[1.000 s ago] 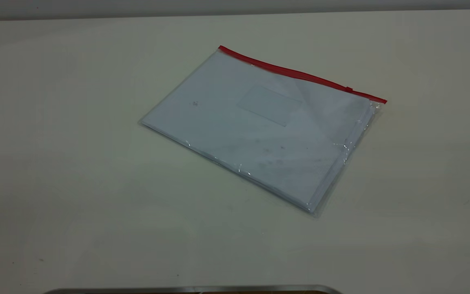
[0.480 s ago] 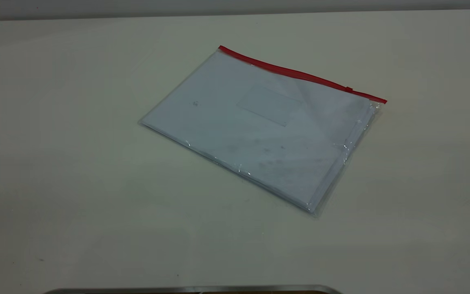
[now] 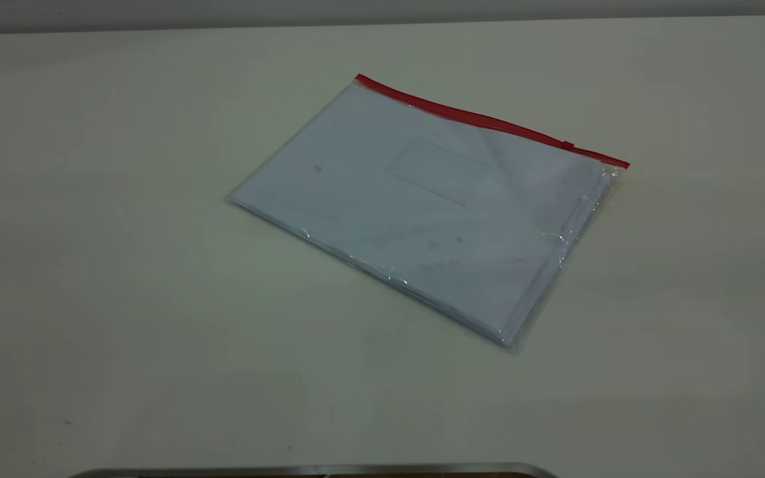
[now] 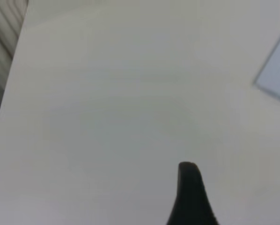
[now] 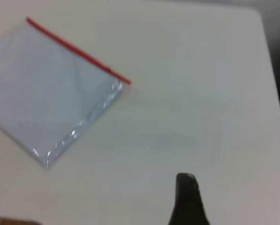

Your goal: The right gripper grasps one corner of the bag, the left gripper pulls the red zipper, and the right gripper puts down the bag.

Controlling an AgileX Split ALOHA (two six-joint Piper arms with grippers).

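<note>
The bag [image 3: 422, 206] lies flat on the white table, a clear pouch with white sheets inside. The red zipper [image 3: 489, 121] runs along its far long edge, with the small slider tab [image 3: 567, 145] near the right corner. Neither gripper shows in the exterior view. The right gripper [image 5: 187, 197] hangs over bare table, well away from the bag [image 5: 50, 89] and the red zipper [image 5: 76, 50]. The left gripper [image 4: 190, 192] is also over bare table, and only one corner of the bag [image 4: 278, 77] shows at the edge of its view.
A metal rim [image 3: 316, 470] shows at the bottom middle of the exterior view. The table's far edge [image 3: 382, 23] meets a grey wall. The table's side edges show in the left wrist view [image 4: 13, 70] and the right wrist view [image 5: 271, 70].
</note>
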